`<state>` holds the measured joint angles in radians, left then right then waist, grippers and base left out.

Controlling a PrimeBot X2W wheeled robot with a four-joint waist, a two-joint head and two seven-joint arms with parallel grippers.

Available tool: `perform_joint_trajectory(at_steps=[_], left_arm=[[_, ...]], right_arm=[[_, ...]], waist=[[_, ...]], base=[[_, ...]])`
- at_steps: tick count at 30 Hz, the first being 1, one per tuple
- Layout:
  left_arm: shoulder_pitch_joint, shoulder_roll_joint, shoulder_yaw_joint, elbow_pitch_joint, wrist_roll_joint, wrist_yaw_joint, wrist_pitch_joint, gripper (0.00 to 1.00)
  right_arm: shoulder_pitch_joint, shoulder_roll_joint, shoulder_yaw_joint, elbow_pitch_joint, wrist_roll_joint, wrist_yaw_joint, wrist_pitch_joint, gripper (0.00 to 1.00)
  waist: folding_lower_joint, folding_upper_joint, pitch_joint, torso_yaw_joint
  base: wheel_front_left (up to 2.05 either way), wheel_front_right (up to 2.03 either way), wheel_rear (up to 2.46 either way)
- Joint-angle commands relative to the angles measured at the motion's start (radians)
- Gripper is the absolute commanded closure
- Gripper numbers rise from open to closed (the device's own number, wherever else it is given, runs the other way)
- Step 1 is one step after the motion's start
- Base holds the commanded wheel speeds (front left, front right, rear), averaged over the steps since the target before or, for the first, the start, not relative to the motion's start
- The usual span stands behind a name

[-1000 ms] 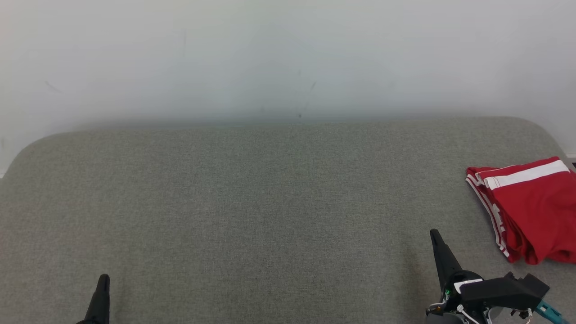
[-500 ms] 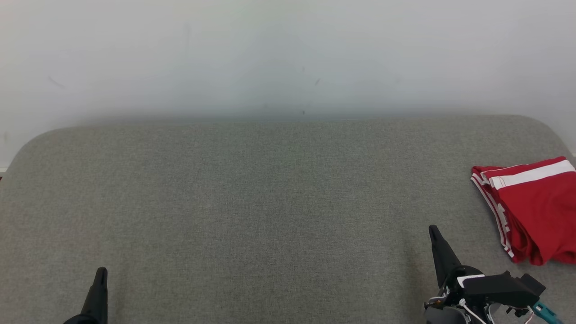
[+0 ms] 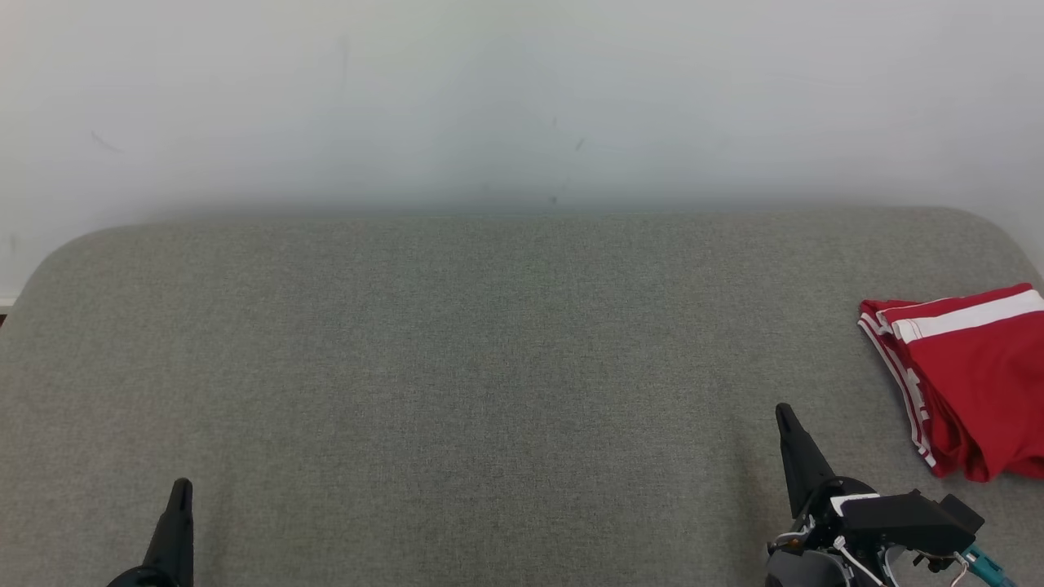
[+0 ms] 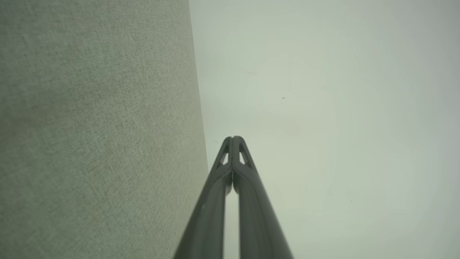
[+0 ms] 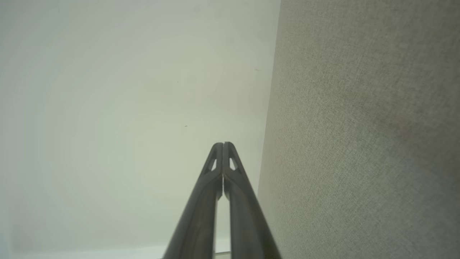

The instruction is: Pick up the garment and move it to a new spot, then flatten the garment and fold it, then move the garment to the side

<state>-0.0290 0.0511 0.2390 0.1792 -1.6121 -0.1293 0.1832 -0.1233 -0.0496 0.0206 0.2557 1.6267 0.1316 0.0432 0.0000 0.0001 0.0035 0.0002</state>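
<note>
The garment (image 3: pixel 971 383) is red with white stripes and lies folded at the far right of the grey fabric surface (image 3: pixel 489 367), partly cut off by the frame edge. My right gripper (image 3: pixel 785 412) stands at the lower right, left of the garment and apart from it, shut with nothing held. My left gripper (image 3: pixel 181 487) is at the lower left, far from the garment, also shut and empty. In each wrist view the fingertips meet: left gripper (image 4: pixel 233 138), right gripper (image 5: pixel 223 144).
A pale wall (image 3: pixel 522 98) rises behind the grey surface. The surface has rounded back corners and its left edge (image 3: pixel 24 293) shows. In the wrist views the grey surface (image 4: pixel 93 126) and the wall (image 5: pixel 125 108) sit side by side.
The whole head picture has shifted slightly, so the camera has moved. Both grippers stay shut, and the garment lies as before.
</note>
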Motion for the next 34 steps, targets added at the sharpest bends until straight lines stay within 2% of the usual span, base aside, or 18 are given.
perform_joint_trajectory(at_steps=[1, 34], left_arm=[[-0.013, -0.002, 0.003, -0.004, -0.007, -0.003, 0.002, 1.0], [-0.013, -0.002, 0.003, -0.004, -0.007, -0.003, 0.002, 1.0]], right_arm=[[-0.004, -0.001, 0.001, 0.002, 0.002, -0.002, -0.002, 1.0], [-0.004, -0.001, 0.001, 0.002, 0.002, -0.002, -0.002, 1.0]], waist=[[0.0, -0.0001, 0.0, 0.0], [0.0, -0.0001, 0.0, 0.0]], base=[[0.0, 0.0, 0.0], [0.0, 0.0, 0.0]])
